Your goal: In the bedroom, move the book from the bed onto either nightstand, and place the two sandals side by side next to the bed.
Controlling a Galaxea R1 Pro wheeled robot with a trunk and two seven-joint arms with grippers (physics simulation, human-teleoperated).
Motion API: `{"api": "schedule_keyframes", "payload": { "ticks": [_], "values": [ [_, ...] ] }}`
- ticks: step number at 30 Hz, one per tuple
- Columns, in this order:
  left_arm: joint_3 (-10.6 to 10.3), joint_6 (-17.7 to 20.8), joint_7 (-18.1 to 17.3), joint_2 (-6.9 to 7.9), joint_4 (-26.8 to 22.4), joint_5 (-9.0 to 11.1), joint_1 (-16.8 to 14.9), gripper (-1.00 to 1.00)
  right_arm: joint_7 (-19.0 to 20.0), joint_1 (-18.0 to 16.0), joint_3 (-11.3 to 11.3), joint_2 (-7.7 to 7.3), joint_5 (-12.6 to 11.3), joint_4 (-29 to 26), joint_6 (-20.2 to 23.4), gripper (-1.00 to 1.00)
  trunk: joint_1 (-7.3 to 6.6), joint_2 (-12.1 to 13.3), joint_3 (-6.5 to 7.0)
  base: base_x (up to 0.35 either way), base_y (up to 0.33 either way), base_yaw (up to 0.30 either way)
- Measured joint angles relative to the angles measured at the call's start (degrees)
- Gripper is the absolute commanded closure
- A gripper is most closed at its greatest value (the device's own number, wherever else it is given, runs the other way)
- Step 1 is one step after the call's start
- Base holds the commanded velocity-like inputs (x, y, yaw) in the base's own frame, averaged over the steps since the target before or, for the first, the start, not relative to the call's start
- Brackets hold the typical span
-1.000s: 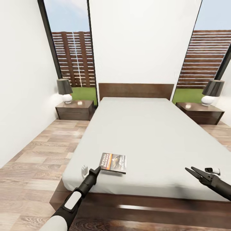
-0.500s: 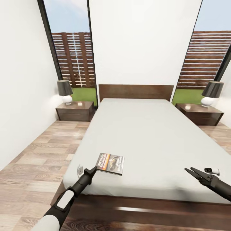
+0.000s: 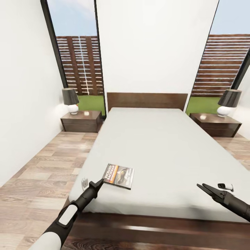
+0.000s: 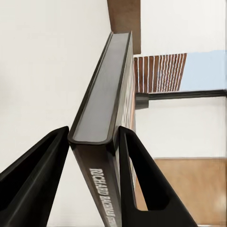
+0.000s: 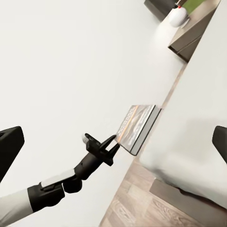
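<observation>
Gripping the small thin dark-covered paperback book by its spine above the pale grey mattress bed, our left gripper pinches it while our right gripper hangs spread open

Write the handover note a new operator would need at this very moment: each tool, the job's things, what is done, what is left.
Left tool: shut on the book, gripping its spine at the near left edge; the left wrist view shows a finger on each side of the spine.
Right tool: open, holding nothing, above the near right part of the bed.
Book: not yet carried off, over the bed's near left part.
Nightstands: left and right, each with a lamp, flank the headboard.
Done: book grasped.
Left: carry the book to a nightstand, find both sandals, set them side by side next to the bed.
</observation>
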Motion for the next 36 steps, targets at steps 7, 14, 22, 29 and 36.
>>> {"api": "schedule_keyframes", "payload": {
  "ticks": [7,14,22,29,36],
  "values": [
    [-2.44,0.39,-1.31,0.31,-0.33,0.03,0.00,1.00,-0.06,0.00,0.01,0.29,0.09,0.02,-0.01,-1.00,-1.54,2.81,1.26,0.000,0.000,0.000],
    [-2.99,0.44,-1.75,0.35,-0.45,0.08,0.00,1.00,-0.02,0.00,0.00,0.40,0.04,0.05,-0.01,-1.00,-3.08,5.62,2.51,0.000,0.000,0.000],
    [-3.10,0.44,-2.45,0.29,-0.48,0.09,0.00,1.00,-0.04,0.00,-0.18,0.36,1.24,0.08,0.11,-1.00,-4.83,8.83,3.95,0.000,0.000,0.000],
    [-3.12,0.44,-2.55,0.27,-0.45,0.08,0.00,1.00,-0.07,0.00,-0.04,0.40,3.64,0.09,0.22,-1.00,-6.37,11.63,5.21,0.000,0.000,0.000],
    [-3.12,0.40,-2.57,0.27,-0.46,0.08,0.00,1.00,-0.07,0.00,0.02,0.41,4.10,0.09,0.21,-1.00,-7.91,14.44,6.46,0.000,0.000,0.000]
  ]
}}
